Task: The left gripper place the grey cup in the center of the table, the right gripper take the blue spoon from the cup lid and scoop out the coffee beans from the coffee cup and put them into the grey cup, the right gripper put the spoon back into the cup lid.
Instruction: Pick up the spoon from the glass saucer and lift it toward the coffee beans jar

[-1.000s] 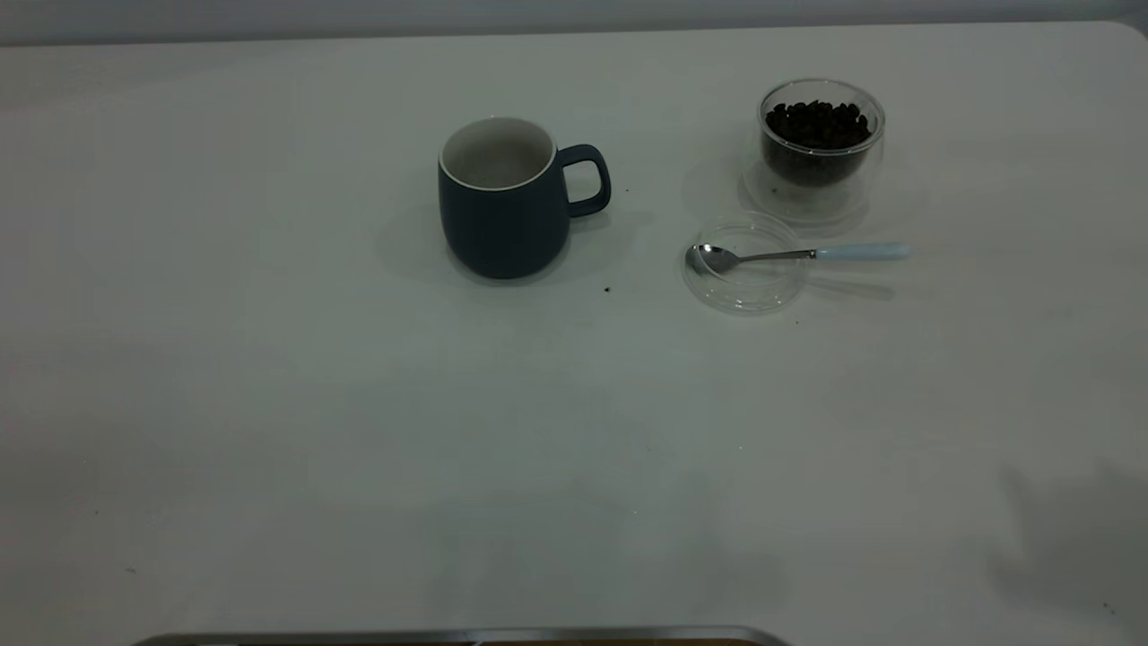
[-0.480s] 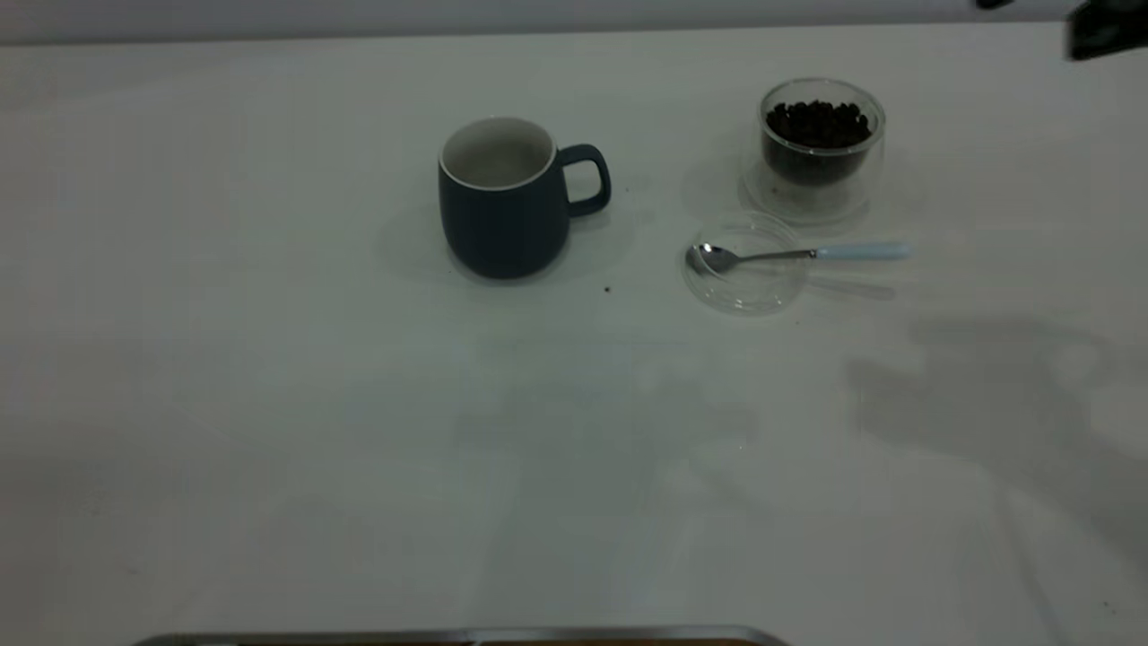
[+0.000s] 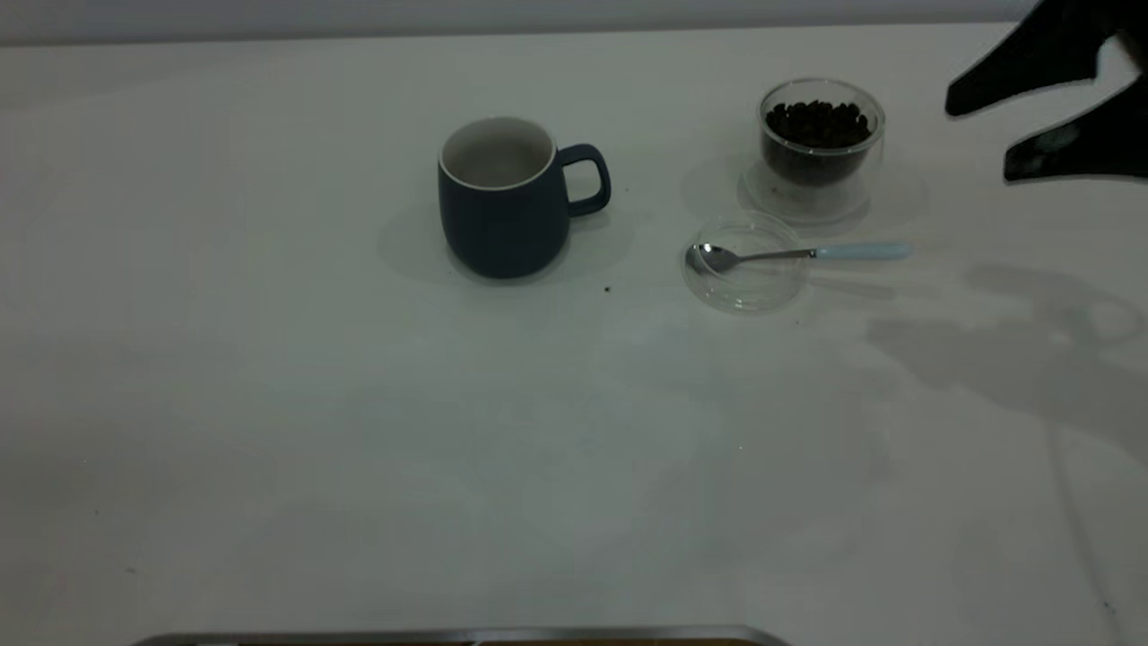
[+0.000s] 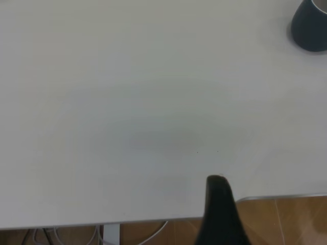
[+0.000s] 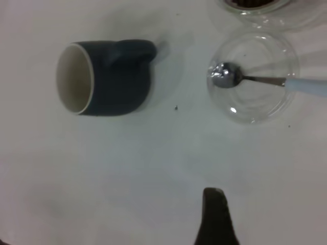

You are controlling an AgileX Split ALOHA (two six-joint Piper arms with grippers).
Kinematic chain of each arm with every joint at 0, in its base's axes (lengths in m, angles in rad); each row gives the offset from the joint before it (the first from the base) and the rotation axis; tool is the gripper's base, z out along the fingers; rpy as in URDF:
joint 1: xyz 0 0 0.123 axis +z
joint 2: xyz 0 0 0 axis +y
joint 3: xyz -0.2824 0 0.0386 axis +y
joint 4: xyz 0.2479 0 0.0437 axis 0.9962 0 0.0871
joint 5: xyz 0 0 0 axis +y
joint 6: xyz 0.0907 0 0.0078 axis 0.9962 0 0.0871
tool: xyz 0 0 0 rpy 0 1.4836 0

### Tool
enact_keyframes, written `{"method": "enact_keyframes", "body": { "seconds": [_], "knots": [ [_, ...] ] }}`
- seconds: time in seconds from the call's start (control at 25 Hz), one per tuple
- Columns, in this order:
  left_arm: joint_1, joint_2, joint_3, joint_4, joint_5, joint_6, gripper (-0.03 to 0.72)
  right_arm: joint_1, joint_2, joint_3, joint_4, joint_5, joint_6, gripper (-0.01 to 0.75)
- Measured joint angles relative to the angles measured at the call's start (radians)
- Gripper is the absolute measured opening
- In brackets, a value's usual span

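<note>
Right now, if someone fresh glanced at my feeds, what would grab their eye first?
Probably the grey cup, standing upright near the middle of the table with its handle toward the coffee cup full of coffee beans. Next, the blue spoon, its bowl in the cup lid and its handle sticking out over the rim. The right gripper hangs open at the exterior view's upper right edge.

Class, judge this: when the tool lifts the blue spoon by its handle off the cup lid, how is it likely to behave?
The blue spoon looks rigid and light. Its metal bowl rests in the clear cup lid while the pale handle juts past the rim, so it may pivot or slip. The thin lid could shift too. The right tool, open, hovers beyond the coffee cup.
</note>
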Motion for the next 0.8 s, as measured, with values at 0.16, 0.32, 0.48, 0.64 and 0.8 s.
{"method": "enact_keyframes", "body": {
  "seconds": [0.16, 0.32, 0.48, 0.64, 0.8],
  "knots": [
    [0.000, 0.000, 0.000, 0.000, 0.000, 0.000, 0.592, -0.001, 0.128, -0.008, 0.186, 0.000, -0.174, 0.588],
    [0.000, 0.000, 0.000, 0.000, 0.000, 0.000, 0.592, -0.001, 0.246, -0.014, 0.332, 0.015, -0.318, 0.588],
    [0.000, 0.000, 0.000, 0.000, 0.000, 0.000, 0.592, -0.013, 0.345, -0.062, 0.355, 0.042, -0.348, 0.588],
    [0.000, 0.000, 0.000, 0.000, 0.000, -0.001, 0.592, -0.021, 0.432, -0.131, 0.330, 0.074, -0.350, 0.588],
    [0.000, 0.000, 0.000, 0.000, 0.000, -0.001, 0.592, -0.022, 0.493, -0.190, 0.290, 0.099, -0.354, 0.588]
  ]
}}
